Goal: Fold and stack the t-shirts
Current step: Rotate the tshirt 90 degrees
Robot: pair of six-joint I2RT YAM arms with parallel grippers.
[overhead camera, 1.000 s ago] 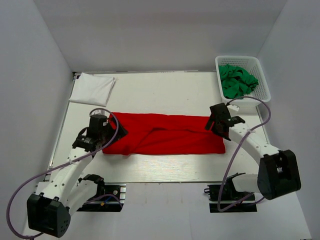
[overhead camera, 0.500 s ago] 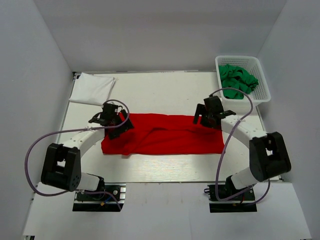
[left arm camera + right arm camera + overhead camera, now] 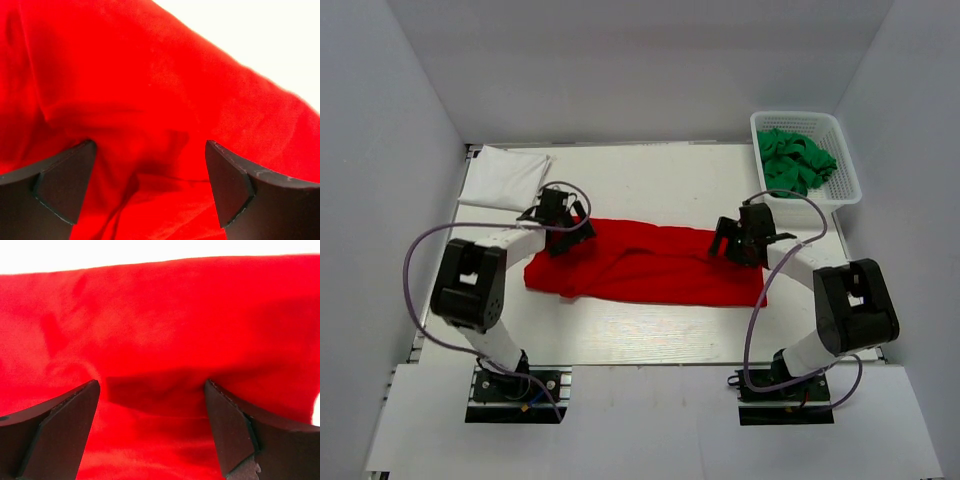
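Observation:
The red t-shirt (image 3: 650,265) lies as a long folded band across the middle of the table. My left gripper (image 3: 563,238) is open over its far left end; red cloth (image 3: 150,100) fills the space between the fingers (image 3: 65,180). My right gripper (image 3: 732,247) is open over the far right end, with red cloth (image 3: 160,340) between its fingers (image 3: 235,425). A folded white t-shirt (image 3: 503,178) lies at the far left corner. Green t-shirts (image 3: 794,161) are lumped in the basket.
The white lattice basket (image 3: 848,170) stands at the far right corner of the table. White walls close in the table on the left, back and right.
My left arm swung toward the far edge of the red shirt, my right arm moved inward along it, and both lowered onto it. The shirt's band shifted and now lies slightly slanted, with new wrinkles at the left end.

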